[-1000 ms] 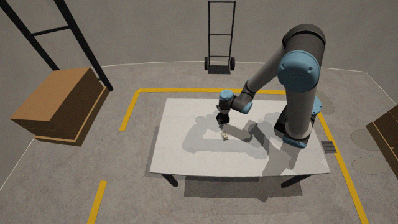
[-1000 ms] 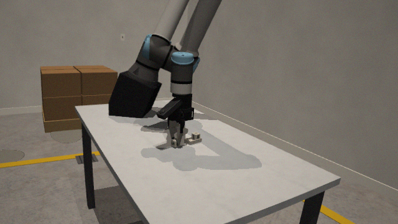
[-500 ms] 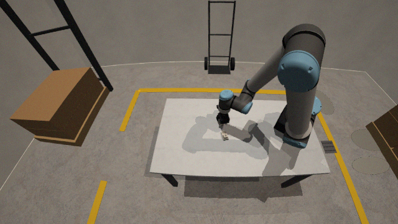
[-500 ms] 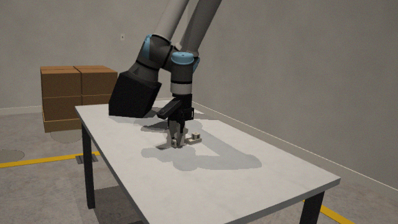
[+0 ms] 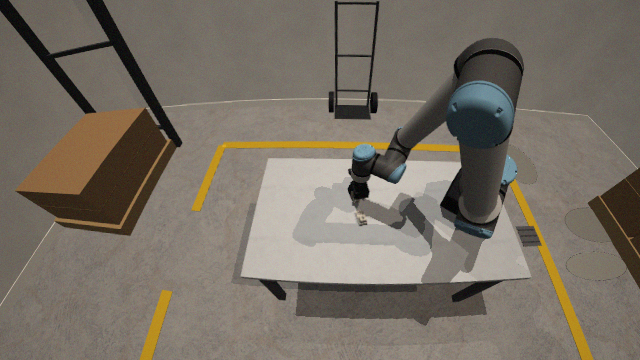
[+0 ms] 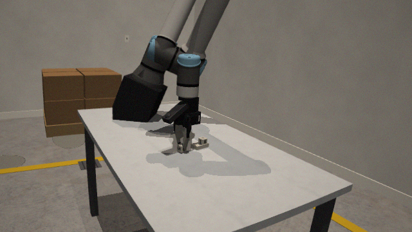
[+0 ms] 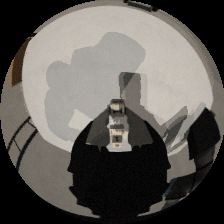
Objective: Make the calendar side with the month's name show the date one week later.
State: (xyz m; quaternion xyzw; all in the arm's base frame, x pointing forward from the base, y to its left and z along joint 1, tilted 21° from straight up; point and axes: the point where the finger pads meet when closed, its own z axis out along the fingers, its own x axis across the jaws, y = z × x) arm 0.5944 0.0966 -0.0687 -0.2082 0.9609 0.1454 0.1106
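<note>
My gripper (image 6: 181, 147) points straight down over the middle of the white table and is shut on a small beige calendar cube (image 6: 180, 148), held at or just above the table top. In the wrist view the cube (image 7: 116, 136) sits between the fingertips with a dark mark on its face; I cannot read the digit. Just to the right, the small beige calendar tray (image 6: 200, 145) lies on the table with the other cube (image 6: 202, 140) in it. In the top view the tray (image 5: 357, 215) lies just in front of the gripper (image 5: 357, 200). The month side is too small to read.
The arm's base (image 5: 475, 210) stands on the table's right side. Cardboard boxes (image 5: 95, 167) stand on the floor to the left, a hand truck (image 5: 354, 60) at the back. Yellow floor tape (image 5: 210, 175) runs around the table.
</note>
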